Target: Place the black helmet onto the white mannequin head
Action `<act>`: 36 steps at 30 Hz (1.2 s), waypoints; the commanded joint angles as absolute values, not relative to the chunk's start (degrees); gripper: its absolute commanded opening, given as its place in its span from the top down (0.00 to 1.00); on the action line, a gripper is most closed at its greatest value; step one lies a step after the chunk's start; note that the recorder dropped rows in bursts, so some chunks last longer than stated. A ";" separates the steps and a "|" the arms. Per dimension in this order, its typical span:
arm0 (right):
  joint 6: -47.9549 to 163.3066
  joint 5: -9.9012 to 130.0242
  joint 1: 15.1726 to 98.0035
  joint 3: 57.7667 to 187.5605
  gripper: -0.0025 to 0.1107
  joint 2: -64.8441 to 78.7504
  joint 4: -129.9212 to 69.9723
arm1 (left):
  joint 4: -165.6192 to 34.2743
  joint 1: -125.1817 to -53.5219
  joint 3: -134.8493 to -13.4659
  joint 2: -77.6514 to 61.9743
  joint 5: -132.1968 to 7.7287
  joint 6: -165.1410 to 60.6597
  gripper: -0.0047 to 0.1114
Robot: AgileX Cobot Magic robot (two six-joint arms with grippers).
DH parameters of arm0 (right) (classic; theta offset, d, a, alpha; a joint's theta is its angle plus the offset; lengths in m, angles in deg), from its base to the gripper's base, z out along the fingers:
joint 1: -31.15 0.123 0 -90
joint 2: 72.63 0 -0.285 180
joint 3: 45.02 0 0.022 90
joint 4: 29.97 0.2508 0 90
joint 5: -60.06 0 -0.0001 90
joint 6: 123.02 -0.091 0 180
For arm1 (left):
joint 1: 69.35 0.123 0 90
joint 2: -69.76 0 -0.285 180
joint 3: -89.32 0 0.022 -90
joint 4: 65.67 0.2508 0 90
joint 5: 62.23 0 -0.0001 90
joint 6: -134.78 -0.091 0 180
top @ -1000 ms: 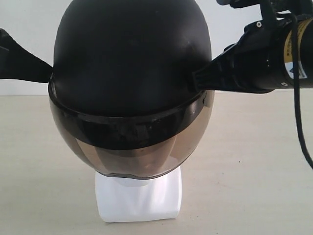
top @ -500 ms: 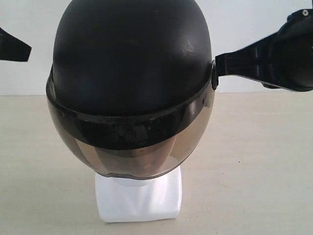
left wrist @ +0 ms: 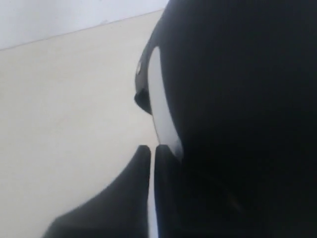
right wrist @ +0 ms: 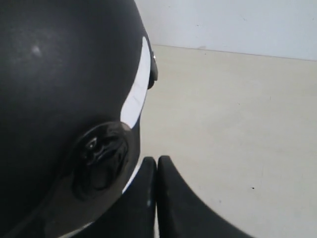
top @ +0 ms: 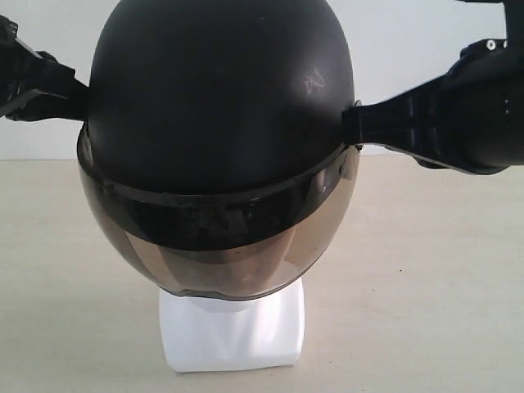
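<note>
The black helmet (top: 221, 106) sits over the white mannequin head, covering it; only the head's white base (top: 233, 332) shows below the smoky visor (top: 221, 254). My left gripper (top: 80, 100) is shut and its tip presses the helmet's left side, just above the rim. On the other side my right gripper (top: 352, 131) is shut too, its tip against the helmet by the side screw. The left wrist view has the shut left gripper (left wrist: 152, 148) beside the helmet shell (left wrist: 237, 99). In the right wrist view the shut right gripper (right wrist: 156, 159) lies next to the screw (right wrist: 99, 158).
A beige tabletop (top: 434, 270) stretches around the base, with a white wall (top: 409, 33) behind. The right arm's black body (top: 475, 123) hangs at the right edge.
Both grippers touched the helmet a second ago; the left one drew away from its side, and has now come back against it. The helmet has stayed on the head.
</note>
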State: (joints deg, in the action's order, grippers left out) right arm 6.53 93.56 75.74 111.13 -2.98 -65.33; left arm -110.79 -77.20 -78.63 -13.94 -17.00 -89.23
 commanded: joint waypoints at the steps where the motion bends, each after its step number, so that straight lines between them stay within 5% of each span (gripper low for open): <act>1: 6.83 91.04 75.67 111.02 0.98 -1.21 -66.48 | -113.29 -77.43 -78.69 -14.04 -15.42 -91.24 0.92; 36: -8.06 88.77 75.67 111.12 0.98 3.21 -84.64 | -113.51 -77.43 -78.69 -7.18 -3.57 -88.13 0.92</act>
